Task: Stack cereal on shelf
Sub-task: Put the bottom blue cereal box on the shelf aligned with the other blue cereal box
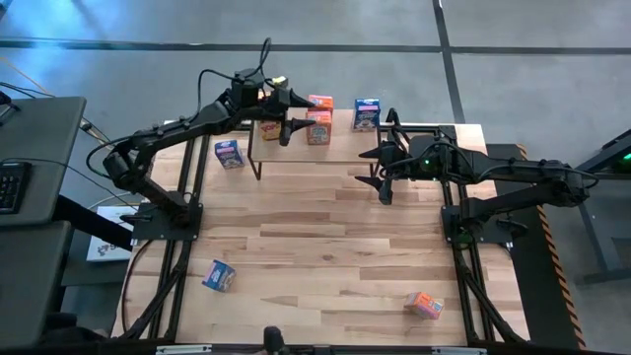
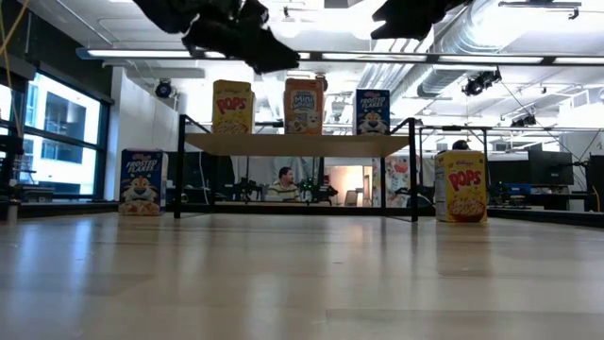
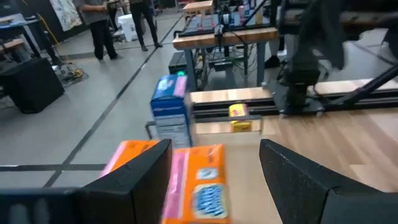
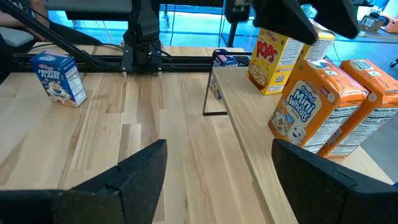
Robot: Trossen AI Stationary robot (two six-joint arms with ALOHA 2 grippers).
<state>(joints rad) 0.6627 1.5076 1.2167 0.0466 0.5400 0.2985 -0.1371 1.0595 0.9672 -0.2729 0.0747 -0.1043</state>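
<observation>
The shelf (image 1: 340, 148) stands at the table's far side, with a light plank top on black legs. On it stand two yellow boxes (image 1: 270, 128), two orange boxes (image 1: 318, 128) (image 1: 320, 102) and a blue box (image 1: 367, 113). My left gripper (image 1: 296, 116) hovers open above the shelf's left part; in the left wrist view (image 3: 214, 146) an orange box (image 3: 199, 186) lies below its fingers. The low view shows that gripper (image 2: 247, 40) clear above the box tops. My right gripper (image 1: 367, 168) is open (image 4: 219, 144), over the table near the shelf's right end.
On the tabletop stand a blue box (image 1: 229, 153) left of the shelf and a yellow box (image 2: 462, 186) to its right. A blue box (image 1: 219, 275) and an orange box (image 1: 424, 304) lie near the near edge. People stand in the room beyond (image 3: 102, 25).
</observation>
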